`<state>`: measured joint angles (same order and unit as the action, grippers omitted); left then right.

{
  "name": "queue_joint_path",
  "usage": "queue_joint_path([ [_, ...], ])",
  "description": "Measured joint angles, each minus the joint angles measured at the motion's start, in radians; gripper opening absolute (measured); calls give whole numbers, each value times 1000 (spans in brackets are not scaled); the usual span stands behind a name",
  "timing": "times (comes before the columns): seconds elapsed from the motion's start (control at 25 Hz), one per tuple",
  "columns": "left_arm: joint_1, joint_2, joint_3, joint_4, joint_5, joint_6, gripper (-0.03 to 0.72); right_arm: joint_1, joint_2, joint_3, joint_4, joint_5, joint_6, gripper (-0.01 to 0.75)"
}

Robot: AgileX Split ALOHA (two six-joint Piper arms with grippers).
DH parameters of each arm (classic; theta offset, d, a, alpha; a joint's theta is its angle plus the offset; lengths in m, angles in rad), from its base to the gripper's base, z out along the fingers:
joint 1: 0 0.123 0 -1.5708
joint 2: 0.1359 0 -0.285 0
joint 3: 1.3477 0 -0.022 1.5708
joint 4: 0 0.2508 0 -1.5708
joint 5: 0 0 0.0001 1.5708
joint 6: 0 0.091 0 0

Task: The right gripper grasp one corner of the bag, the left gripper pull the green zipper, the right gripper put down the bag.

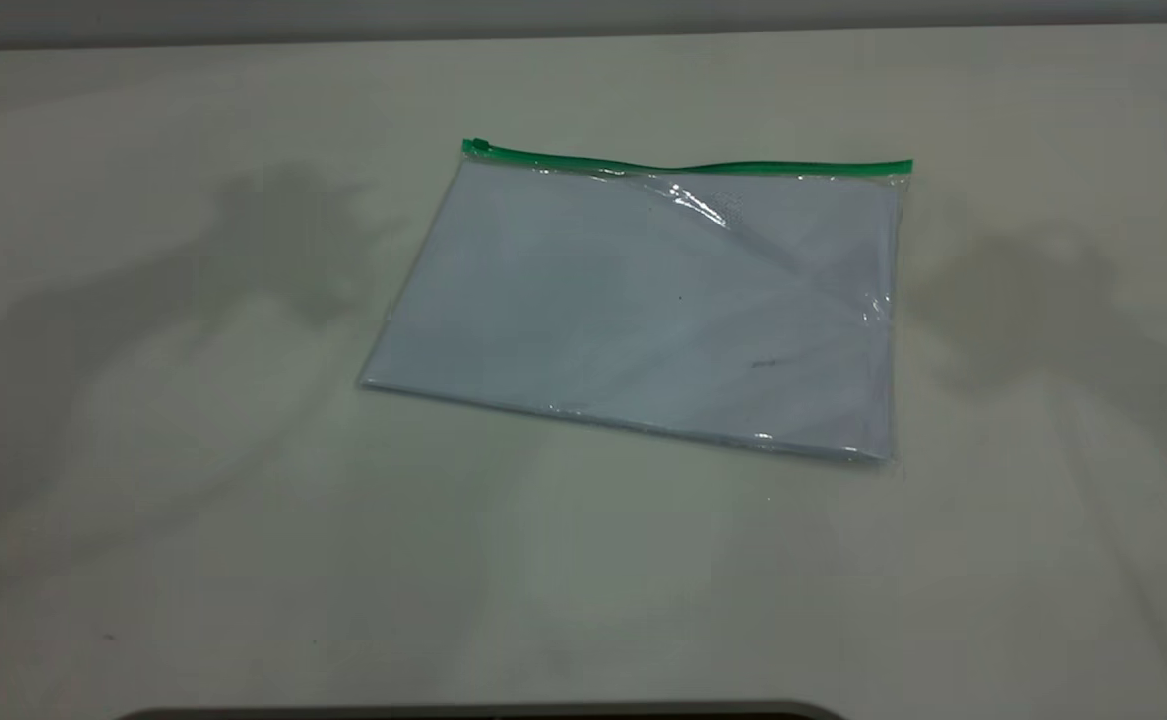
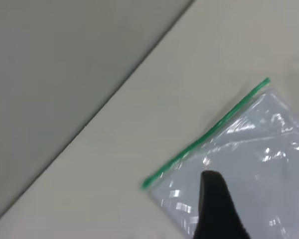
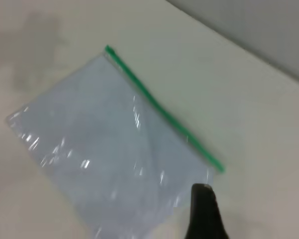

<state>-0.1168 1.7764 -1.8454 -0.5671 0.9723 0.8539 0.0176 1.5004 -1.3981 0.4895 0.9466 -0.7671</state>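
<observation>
One bag lies flat mid-counter, its single green zipper along the 12 o'clock edge. Left pincer and right pincer each show one tip; spread unreadable.

bag: clear plastic film, glossy and crinkled, catching white glints; pale blue-white paper-like sheets are showing through it
green zipper: bright green plastic strip, smooth, shining faintly
table: off-white top, matt and smooth, looking unmarked
left gripper: black, matt, plastic-looking
right gripper: black, matt
</observation>
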Motion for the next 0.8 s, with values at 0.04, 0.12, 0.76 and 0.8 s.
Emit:
queue_joint_path([
  [0.04,0,-46,0,61,34,-76,512,0,-47,0,-52,56,78,557],
  [0.12,0,-127,0,165,122,-228,512,0,-120,0,-135,196,210,557],
  [0.76,0,-551,474,500,196,-660,512,0,-694,593,-356,288,617,539],
  [0.8,0,-575,541,501,196,-656,512,0,-727,641,-362,288,630,539],
])
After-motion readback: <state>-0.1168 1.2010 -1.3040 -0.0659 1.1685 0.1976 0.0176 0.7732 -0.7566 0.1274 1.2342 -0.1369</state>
